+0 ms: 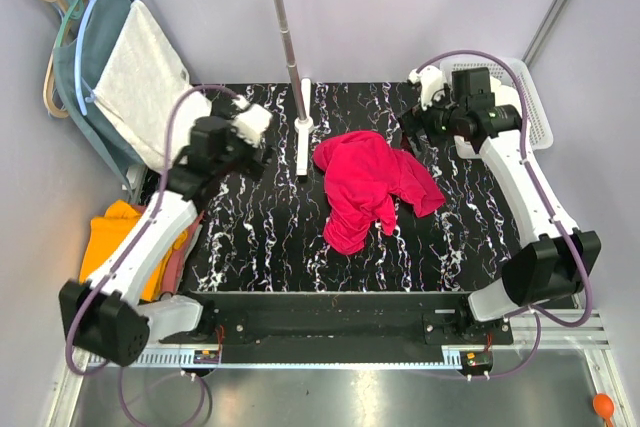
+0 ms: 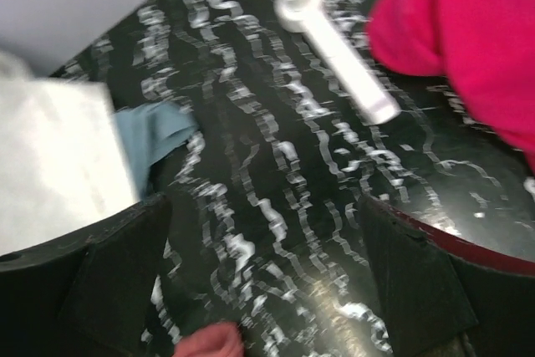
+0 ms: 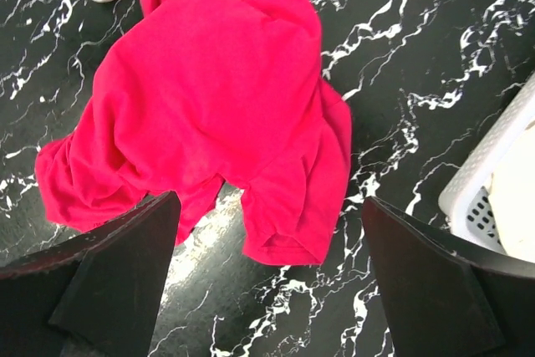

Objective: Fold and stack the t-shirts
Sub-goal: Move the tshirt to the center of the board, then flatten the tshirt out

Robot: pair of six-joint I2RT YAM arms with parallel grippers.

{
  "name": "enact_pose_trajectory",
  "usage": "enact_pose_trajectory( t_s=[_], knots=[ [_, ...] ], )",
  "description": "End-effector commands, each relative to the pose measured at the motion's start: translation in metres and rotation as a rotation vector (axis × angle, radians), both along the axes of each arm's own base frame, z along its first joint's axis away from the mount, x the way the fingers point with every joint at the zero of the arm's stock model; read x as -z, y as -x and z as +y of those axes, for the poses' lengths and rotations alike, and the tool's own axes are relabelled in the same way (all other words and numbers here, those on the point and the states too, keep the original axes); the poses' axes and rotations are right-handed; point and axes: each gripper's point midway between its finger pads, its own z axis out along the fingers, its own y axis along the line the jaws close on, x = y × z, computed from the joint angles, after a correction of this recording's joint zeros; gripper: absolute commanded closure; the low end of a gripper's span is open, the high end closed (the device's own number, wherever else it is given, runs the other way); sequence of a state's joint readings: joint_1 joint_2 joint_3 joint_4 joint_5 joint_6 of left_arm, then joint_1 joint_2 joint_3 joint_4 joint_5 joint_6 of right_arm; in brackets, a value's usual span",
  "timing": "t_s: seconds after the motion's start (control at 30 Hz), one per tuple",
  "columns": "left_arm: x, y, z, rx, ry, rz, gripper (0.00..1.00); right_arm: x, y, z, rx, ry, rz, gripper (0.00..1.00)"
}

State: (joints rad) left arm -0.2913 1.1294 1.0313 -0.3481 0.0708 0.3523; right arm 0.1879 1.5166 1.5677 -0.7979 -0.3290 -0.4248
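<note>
Shirt [image 1: 375, 187] crumpled at centre, reachable from both sides
Left gripper [image 2: 263, 206] and right gripper [image 3: 269, 201] gape empty, ready to spread it

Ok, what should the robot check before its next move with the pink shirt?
1. Right gripper open and empty: ok, jaws wide, nothing between them.
2. Left gripper open and empty: ok.
3. Crimson-pink shirt flat for folding: not ok, it lies crumpled on the table.
4. Shirt free of the rack's white foot: cannot tell, they sit very close.
5. Orange-yellow shirt out of the way: ok, it lies off the table's left edge.
</note>
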Motion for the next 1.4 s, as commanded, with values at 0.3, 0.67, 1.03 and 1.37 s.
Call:
enact_pose_trajectory(
  t_s=[0.3,0.67,1.03,1.37],
  knots=[
    [0.050,-0.006,-0.090,0.208,-0.112,0.065,0.03,0.122,0.052,-0.027,-0.045,0.213,0.156,0.16],
    [0.060,-0.001,-0.088,0.207,-0.152,0.070,0.03,0.193,0.055,-0.040,-0.050,0.280,0.231,0.22],
    [0.071,0.009,-0.094,0.239,-0.179,0.084,0.02,0.229,0.032,-0.047,-0.027,0.279,0.273,0.42],
    [0.110,0.102,-0.190,0.604,-0.252,0.213,0.02,0.231,0.026,-0.061,0.031,0.278,0.283,1.00]
  ],
)
